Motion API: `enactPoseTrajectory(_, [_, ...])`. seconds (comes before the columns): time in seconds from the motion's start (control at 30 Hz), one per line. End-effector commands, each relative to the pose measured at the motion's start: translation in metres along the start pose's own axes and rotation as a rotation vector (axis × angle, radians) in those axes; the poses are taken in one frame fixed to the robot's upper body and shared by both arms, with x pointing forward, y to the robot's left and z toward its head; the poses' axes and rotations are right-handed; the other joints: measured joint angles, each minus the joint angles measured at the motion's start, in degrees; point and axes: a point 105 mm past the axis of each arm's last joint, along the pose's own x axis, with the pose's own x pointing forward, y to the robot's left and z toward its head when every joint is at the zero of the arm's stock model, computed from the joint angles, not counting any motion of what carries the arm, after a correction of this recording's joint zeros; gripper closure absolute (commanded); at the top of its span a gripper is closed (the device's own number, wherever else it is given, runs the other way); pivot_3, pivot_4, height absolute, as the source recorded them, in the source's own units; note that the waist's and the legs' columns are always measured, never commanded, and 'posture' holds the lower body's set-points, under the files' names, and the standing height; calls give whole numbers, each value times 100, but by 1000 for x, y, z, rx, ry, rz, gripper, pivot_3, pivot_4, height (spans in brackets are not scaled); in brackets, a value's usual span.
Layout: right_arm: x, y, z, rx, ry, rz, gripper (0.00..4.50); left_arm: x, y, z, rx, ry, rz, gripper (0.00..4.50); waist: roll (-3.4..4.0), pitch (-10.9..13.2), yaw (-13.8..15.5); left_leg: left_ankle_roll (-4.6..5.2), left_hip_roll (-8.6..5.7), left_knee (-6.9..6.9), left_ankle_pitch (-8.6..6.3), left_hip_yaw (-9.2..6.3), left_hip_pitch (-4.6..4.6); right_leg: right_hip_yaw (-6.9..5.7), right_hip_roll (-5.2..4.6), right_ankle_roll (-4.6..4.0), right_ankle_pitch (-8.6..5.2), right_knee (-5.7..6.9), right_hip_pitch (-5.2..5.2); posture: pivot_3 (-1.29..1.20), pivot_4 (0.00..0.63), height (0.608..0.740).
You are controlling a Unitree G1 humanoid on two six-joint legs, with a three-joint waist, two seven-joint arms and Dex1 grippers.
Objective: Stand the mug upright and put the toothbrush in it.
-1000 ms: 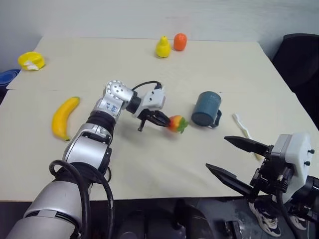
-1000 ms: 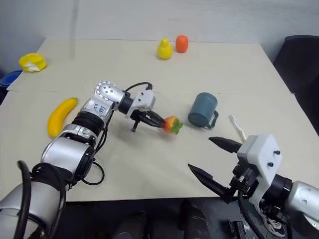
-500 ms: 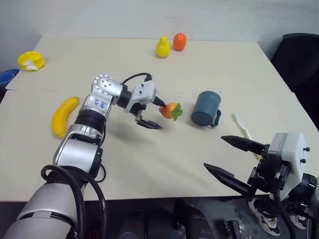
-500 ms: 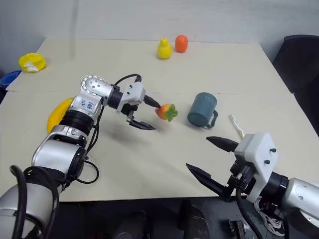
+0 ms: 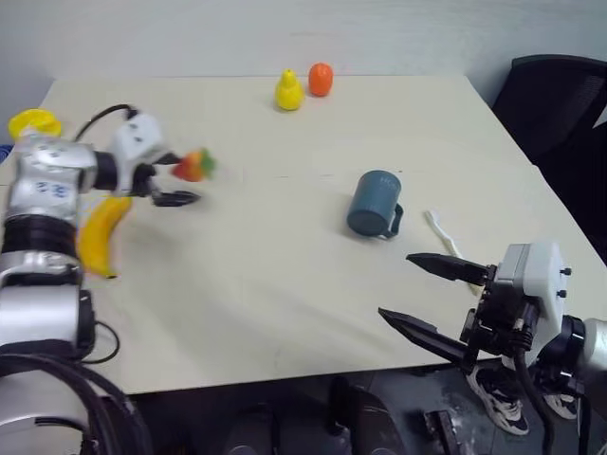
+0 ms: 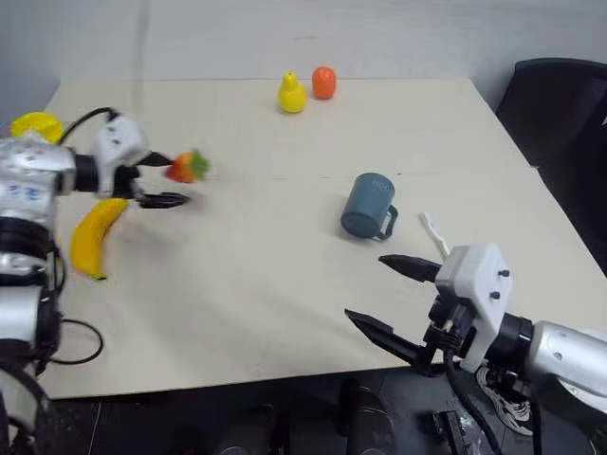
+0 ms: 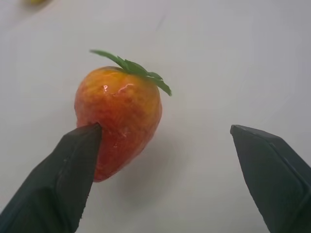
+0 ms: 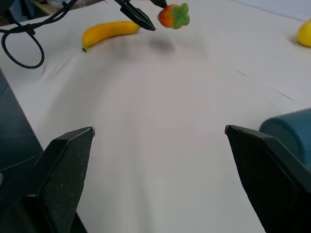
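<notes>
The table [image 5: 285, 284] carries everything I care about. Largest of the task's things, the mug [image 5: 372, 204] lies on its side right of centre, handle toward my right arm. I judge it rigid, light and smooth-glazed, prone to rolling; I'd grip across the rim or the handle and tip it up. Near it, toward the right edge of the table, lies the toothbrush [image 5: 442, 234], apart from the mug. It looks stiff, thin and very light, flat on the table, so I'd pinch it mid-handle from above.

My right pincer [image 5: 434, 296] hangs low at the near edge of the table, spread wide and empty. My left pincer [image 6: 163, 180] is far left above the banana [image 5: 100, 236], spread wide, a strawberry [image 7: 118, 121] touching one finger, not clamped.
</notes>
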Motion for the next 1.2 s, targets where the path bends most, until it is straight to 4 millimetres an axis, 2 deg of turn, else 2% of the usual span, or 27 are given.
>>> enactPoseTrajectory(0.03, [3,-2,2,-14,-1,45,0,-21,18,-9,-99,32,173,69,0,0,42,0,-2,1,0,-5,-1,2,0,0,0,0,1,0,150,740])
enactPoseTrajectory(0.13, [7,-3,2,-11,-1,87,0,-36,33,-44,-223,140,364,69,0,0,69,0,-4,0,0,-7,-2,1,-2,-1,-1,1,0,0,150,740])
enactPoseTrajectory(0.2, [9,-4,2,-10,0,105,0,-37,36,-53,-259,166,430,69,0,0,64,-1,-5,-3,-1,-3,0,1,-1,-1,-1,1,0,0,150,740])
enactPoseTrajectory(0.37, [10,-8,3,-18,8,118,0,-34,41,-64,-297,207,545,69,0,0,62,-4,-5,-3,-1,0,0,-3,0,-1,-1,2,0,0,150,740])
enactPoseTrajectory(0.47, [9,-9,4,-20,12,120,0,-35,42,-59,-325,166,556,69,0,0,16,-9,-5,-4,-1,5,1,-3,2,-1,-1,3,0,0,150,740])
enactPoseTrajectory(0.6, [10,-9,3,-23,16,118,0,-41,40,-62,-346,191,545,69,0,0,3,-16,-7,-8,-3,14,8,-5,5,-4,-3,4,-1,0,150,740])
enactPoseTrajectory(0.87, [8,-8,2,-21,10,95,0,-71,47,-41,-286,212,583,69,0,0,-2,-53,-2,-12,-6,44,19,-9,24,-28,-17,15,-2,0,150,740])
enactPoseTrajectory(1.03, [10,-7,1,-19,1,97,0,-76,42,-27,-279,197,570,69,1,1,12,-69,2,-16,-1,65,26,-12,27,-42,-26,31,-3,0,150,740])
enactPoseTrajectory(1.13, [10,-9,0,-19,4,96,0,-71,30,-4,-274,122,477,69,1,1,10,-73,3,-15,1,64,26,-12,27,-43,-27,35,-3,0,150,740])
enactPoseTrajectory(1.2, [8,-12,-1,-19,11,82,0,-60,7,27,-237,0,307,69,2,1,12,-74,5,-15,2,63,26,-12,27,-45,-28,35,-3,0,150,740])
